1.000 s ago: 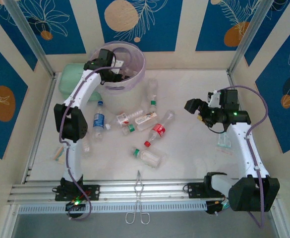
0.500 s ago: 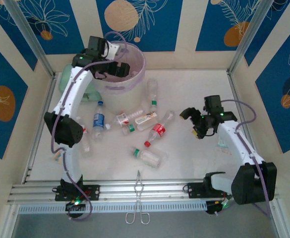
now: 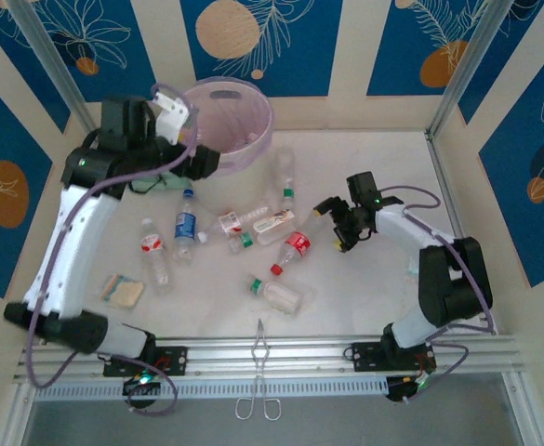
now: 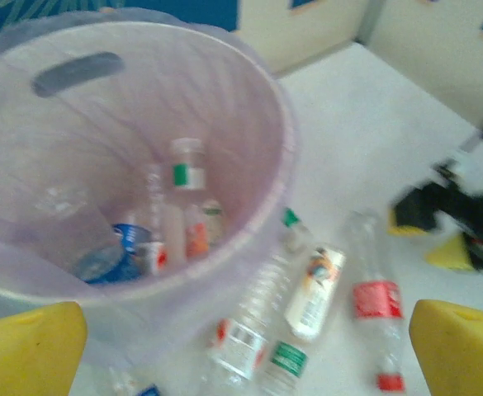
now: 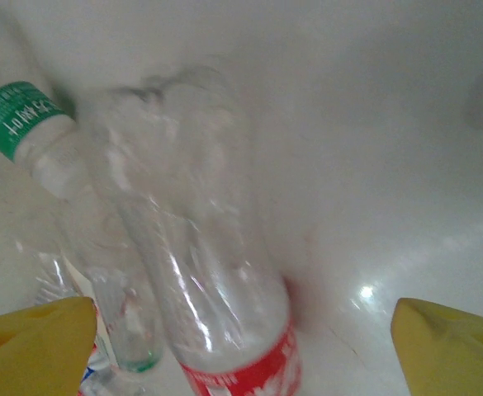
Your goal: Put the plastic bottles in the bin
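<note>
Right hand [image 3: 333, 223] hovering at thick end of red-label bottle [image 3: 298, 244], fingers spread wide apart, holding nothing. Bottle lying flat on worktop [image 3: 374, 297], long way running from hand toward near-left, cap end farthest from hand. In right wrist view, bottle passing between both fingers, one finger each side of its narrow way (looking good for a squeeze). Right arm much nearer. Left hand [image 3: 200, 164] hanging beside bin [image 3: 268, 119], fingers wide apart, empty. Bin sitting far-left, dropped bottles [image 4: 187, 198] lying inside. Other bottles [image 3: 253, 223] crowding left side; bare shiny worktop on right.
</note>
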Tool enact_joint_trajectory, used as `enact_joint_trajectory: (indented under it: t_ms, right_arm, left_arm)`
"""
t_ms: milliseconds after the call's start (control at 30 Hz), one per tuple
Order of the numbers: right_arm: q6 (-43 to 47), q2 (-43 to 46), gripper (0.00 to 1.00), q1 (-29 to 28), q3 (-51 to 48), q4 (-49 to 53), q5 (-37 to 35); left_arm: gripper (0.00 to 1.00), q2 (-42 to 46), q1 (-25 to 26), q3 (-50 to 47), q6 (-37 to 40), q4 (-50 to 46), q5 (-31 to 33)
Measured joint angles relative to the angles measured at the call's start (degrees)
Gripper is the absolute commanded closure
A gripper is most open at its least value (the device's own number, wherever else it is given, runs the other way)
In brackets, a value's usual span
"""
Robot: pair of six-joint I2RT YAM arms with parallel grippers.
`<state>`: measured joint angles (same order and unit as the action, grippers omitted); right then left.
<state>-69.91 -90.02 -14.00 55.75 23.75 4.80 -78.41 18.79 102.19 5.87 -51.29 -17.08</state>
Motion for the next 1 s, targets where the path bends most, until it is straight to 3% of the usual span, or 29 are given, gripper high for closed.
enact_joint_trajectory:
  t_ms: [200,367,800,1000]
  right_arm:
    - [-0.66,-9.9,0.01,-0.31,4.72,-4.98,1.18]
    - [-2.4,-13.29,0.02,-0.22,5.68,-6.12,2.51]
    - [-2.25,-14.97,0.3,-0.13,6.58,-6.34,1.81]
    - [-1.4,-9.66,0.47,-0.13,4.13,-3.89,-1.9]
  left_arm:
    - [0.0,12.85,2.1,-26.58,-10.8,15.82,-10.38]
    - [0.0,13.44,4.79,-44.39,-20.96,26.45,-11.93]
    - [0.0,13.27,7.02,-52.09,-24.63,34.07,-9.99]
    - [0.0,8.07,7.02,-52.22,-27.93,38.01,-9.88]
